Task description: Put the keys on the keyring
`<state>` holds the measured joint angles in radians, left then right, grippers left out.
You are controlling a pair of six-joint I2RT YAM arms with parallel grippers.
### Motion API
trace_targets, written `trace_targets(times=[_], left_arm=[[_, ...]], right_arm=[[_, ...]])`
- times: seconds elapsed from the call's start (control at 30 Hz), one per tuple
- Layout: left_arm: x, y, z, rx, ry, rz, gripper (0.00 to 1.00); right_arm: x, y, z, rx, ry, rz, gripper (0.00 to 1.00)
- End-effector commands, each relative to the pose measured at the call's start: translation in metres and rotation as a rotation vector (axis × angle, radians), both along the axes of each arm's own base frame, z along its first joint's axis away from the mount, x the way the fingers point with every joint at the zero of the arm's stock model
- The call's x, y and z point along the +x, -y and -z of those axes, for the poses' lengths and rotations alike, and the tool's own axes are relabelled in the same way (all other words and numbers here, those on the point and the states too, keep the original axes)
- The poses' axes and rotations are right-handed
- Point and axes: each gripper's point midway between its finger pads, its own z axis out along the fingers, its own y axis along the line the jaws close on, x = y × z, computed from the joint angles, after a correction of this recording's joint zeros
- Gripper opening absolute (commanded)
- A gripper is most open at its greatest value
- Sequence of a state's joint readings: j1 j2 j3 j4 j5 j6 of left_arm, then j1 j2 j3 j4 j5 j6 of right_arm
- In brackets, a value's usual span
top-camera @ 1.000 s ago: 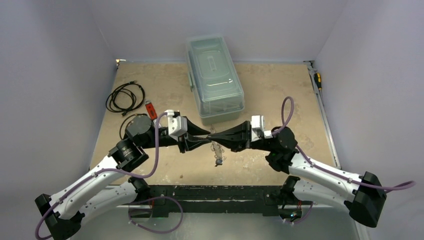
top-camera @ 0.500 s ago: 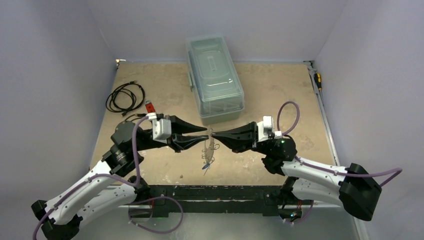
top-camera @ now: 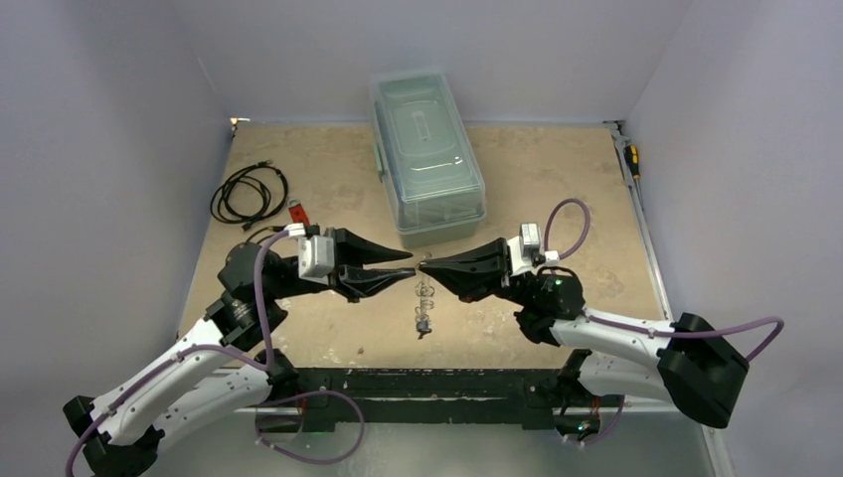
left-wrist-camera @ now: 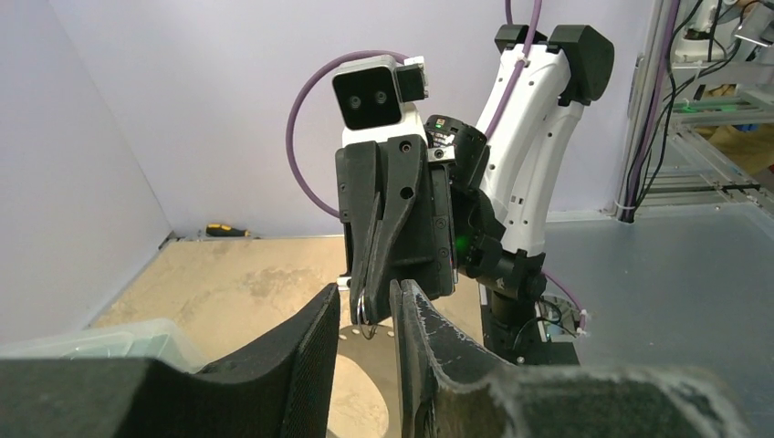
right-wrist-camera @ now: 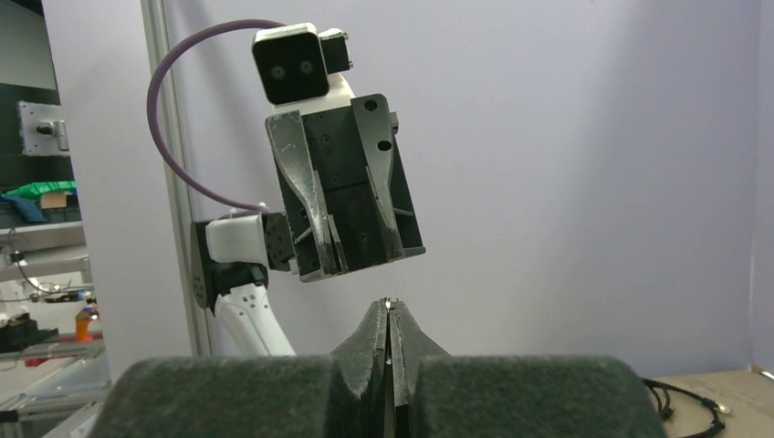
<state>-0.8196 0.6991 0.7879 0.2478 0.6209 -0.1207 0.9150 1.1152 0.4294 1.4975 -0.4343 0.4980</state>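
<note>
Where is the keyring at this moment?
In the top view the keyring hangs near table centre from the shut right gripper, close beside the open left gripper and in front of the clear lidded box.

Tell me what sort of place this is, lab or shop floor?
Probably a robotics lab test cell: plain partition walls box in a worn tabletop, and the left wrist view shows aluminium racking with cabling beyond.

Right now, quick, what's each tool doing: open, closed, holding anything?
Left tool: open, holding nothing.
Right tool: closed on the keyring, which hangs below its tips.
</note>
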Motion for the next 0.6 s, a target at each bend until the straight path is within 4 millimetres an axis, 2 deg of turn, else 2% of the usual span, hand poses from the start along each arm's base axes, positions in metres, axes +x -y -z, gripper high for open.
trace_targets(times=[0.0, 0.1, 0.3, 0.57], left_arm=[[-0.004, 0.002, -0.007, -0.033, 0.008, 0.029, 0.27], [-0.004, 0.003, -0.006, -0.029, 0.003, 0.031, 0.28], [-0.002, 0.000, -0.008, -0.040, -0.011, 0.014, 0.39], [-0.004, 0.002, -0.011, -0.058, -0.035, 0.029, 0.32]], right_arm=[[-0.018, 0.028, -0.042, 0.195, 0.092, -0.016, 0.00], [-0.019, 0.031, -0.045, 0.210, 0.098, -0.017, 0.00], [-0.022, 0.034, -0.054, 0.233, 0.118, -0.023, 0.00], [-0.028, 0.039, -0.068, 0.275, 0.146, -0.036, 0.00]])
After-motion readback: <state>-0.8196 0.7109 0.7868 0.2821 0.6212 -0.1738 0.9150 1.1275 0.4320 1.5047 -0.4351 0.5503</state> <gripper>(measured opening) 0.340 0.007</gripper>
